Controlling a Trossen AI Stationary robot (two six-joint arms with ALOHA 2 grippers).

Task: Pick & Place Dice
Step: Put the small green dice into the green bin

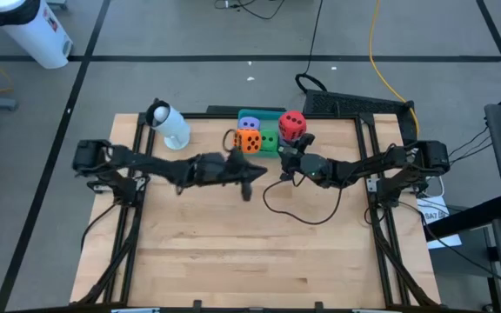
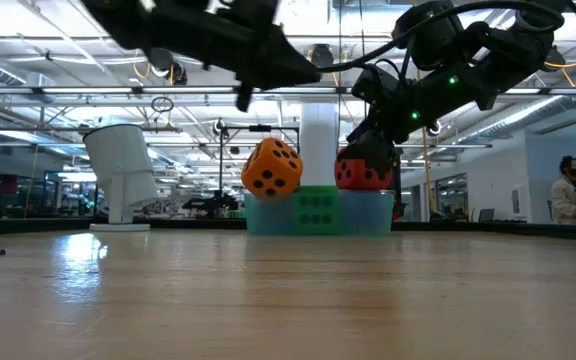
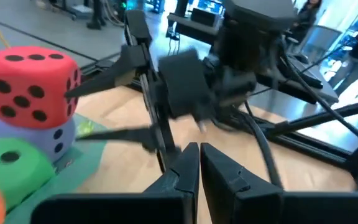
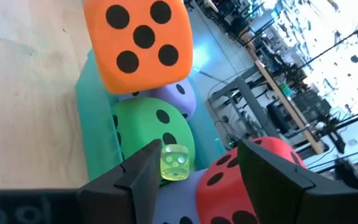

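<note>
At the far edge of the table the teal tray (image 1: 268, 114) holds the dice in a heap: the orange die (image 1: 249, 141) tilted atop a purple die (image 1: 250, 123), the green die (image 1: 269, 141) beside them, and the red die (image 1: 291, 125) perched on a second purple die (image 3: 61, 138). The right gripper (image 1: 287, 149) hangs just beside the red die with its fingers parted and gripping nothing, a small yellow-green die (image 4: 175, 162) visible between them, and its black cable (image 1: 298, 211) loops over the bare wood. The left gripper (image 1: 252, 174) hovers clenched and empty near the orange die, a white cylinder (image 1: 170, 125) standing off to its side.
</note>
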